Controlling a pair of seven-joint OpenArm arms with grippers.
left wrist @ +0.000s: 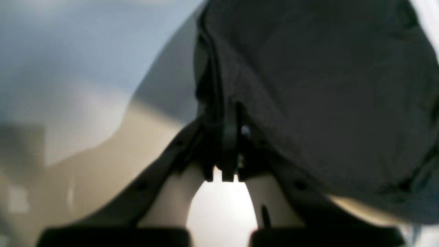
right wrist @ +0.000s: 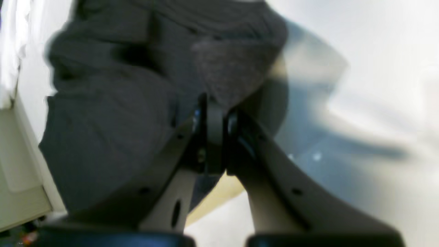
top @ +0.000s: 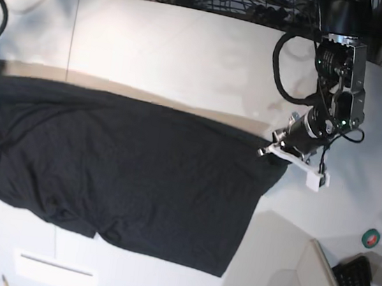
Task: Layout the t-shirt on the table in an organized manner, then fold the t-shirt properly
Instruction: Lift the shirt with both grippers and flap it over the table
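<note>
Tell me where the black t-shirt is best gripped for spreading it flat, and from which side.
Probably its two top corners. The t-shirt hangs stretched between the left gripper and right gripper, both with jaws shut on an edge fold. Coming in from the outer ends, along the taut top edge, suits it: the fabric bunches there and drapes freely over the table below.

My t-shirt (top: 123, 176) is soft, matt black cloth; the table (top: 189, 51) under it looks smooth, off-white, faintly glossy.

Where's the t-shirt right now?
In the base view the t-shirt hangs stretched across the table's near half, its top corners pinched by the left gripper at image right and the right gripper off-frame left.
</note>
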